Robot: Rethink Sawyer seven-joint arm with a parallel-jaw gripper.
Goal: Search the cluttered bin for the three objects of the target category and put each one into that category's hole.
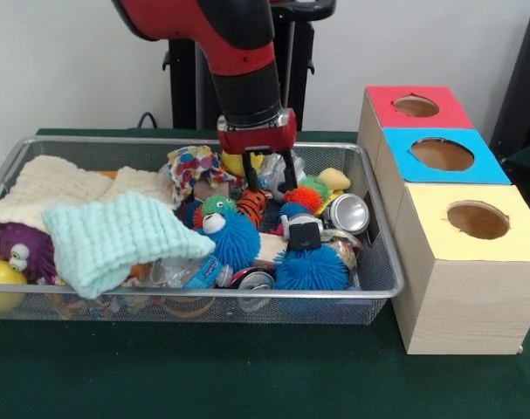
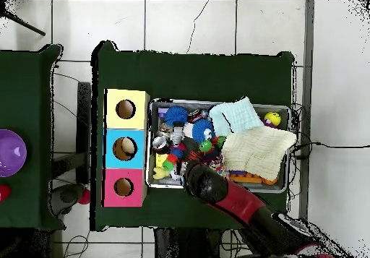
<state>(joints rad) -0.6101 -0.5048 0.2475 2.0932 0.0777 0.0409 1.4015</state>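
One orange striped plush tiger (image 1: 252, 203), seemingly below one finger.

Mint knit cloth (image 1: 107, 237), blue spiky balls (image 1: 310, 269), possibly crushed cans (image 1: 347, 212).

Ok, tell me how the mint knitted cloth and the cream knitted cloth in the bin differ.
The mint cloth is pale green and lies nearer the camera in the front view, draped over clutter; the cream cloth is off-white and spreads wider along the far side. The mint cloth partly overlaps the cream one. Both are knitted and rumpled inside the bin.
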